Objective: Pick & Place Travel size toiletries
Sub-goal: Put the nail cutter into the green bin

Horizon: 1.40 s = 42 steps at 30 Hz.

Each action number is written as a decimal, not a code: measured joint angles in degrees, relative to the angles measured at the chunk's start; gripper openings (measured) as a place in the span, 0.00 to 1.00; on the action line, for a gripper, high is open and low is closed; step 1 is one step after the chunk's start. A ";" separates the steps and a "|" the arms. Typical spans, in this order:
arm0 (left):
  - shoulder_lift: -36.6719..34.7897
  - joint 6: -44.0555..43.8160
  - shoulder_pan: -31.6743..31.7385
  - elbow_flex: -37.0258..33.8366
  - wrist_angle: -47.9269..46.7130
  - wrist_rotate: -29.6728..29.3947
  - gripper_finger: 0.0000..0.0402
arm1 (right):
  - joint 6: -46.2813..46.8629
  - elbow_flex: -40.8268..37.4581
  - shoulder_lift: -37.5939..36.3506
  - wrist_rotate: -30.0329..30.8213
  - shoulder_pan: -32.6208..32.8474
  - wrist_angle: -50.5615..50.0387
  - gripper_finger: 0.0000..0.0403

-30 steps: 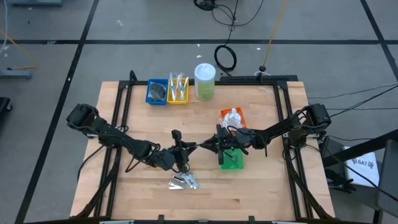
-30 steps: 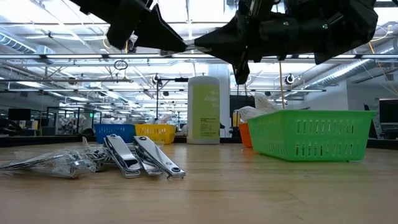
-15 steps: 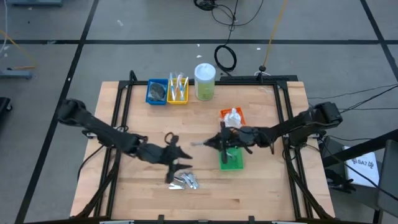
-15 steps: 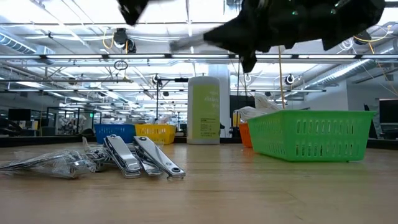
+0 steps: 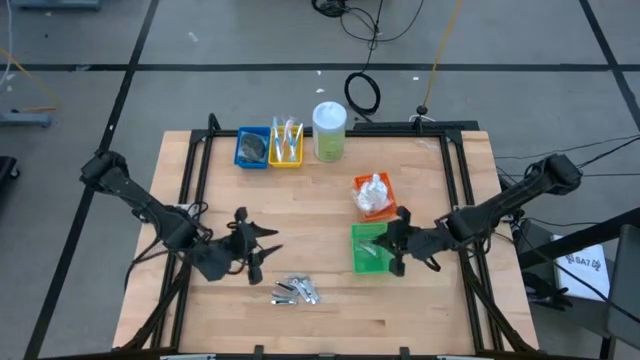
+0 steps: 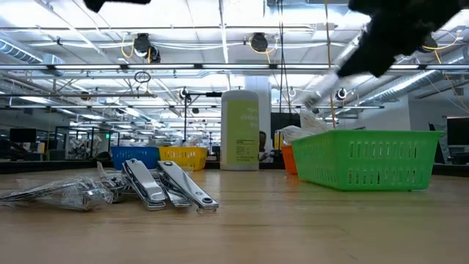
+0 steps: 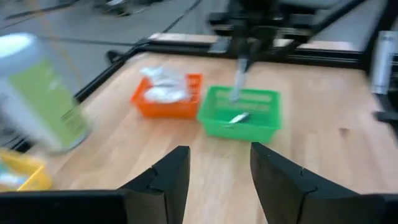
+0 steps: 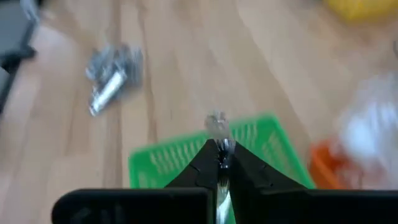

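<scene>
Dark metal fingers of the right gripper (image 8: 219, 155) are pinched together on a small silvery thing (image 8: 217, 124), which sticks out past their tips; it is too blurred to name. This gripper hangs at the right side of the green tray (image 5: 371, 249), well above its rim. Inside the tray, the left wrist view shows one silvery piece (image 7: 239, 117) lying on the floor of the basket.

The left gripper (image 5: 258, 246) is near the middle-left of the table (image 5: 330, 190), its fingers (image 7: 165, 177) parted with nothing between them. To its right and nearer the front edge lies a small heap of silvery nail clippers (image 5: 296, 292), some in clear wrap, resting on the bare wood.

Just beyond the green tray stands the orange tray (image 5: 388, 208) with white crinkly packets (image 5: 373, 192) in it. Along the far edge, from left to right, are a blue tray (image 5: 241, 158) holding a dark grey pad (image 5: 252, 148), a yellow tray (image 5: 286, 161) with slim sticks (image 5: 286, 137), and a tall jar (image 5: 329, 131) with a white lid.
</scene>
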 joint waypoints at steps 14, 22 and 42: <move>4.80 -9.67 1.10 0.00 -2.26 0.71 0.38 | 10.29 -0.04 1.58 0.81 2.48 -8.13 0.15; 5.14 -9.81 3.40 0.00 0.32 7.28 0.38 | 10.29 -0.04 1.58 0.78 2.48 -8.01 0.38; 11.07 -3.40 4.16 -0.04 -0.90 27.74 0.38 | -0.77 -0.04 1.58 0.90 2.46 2.80 0.52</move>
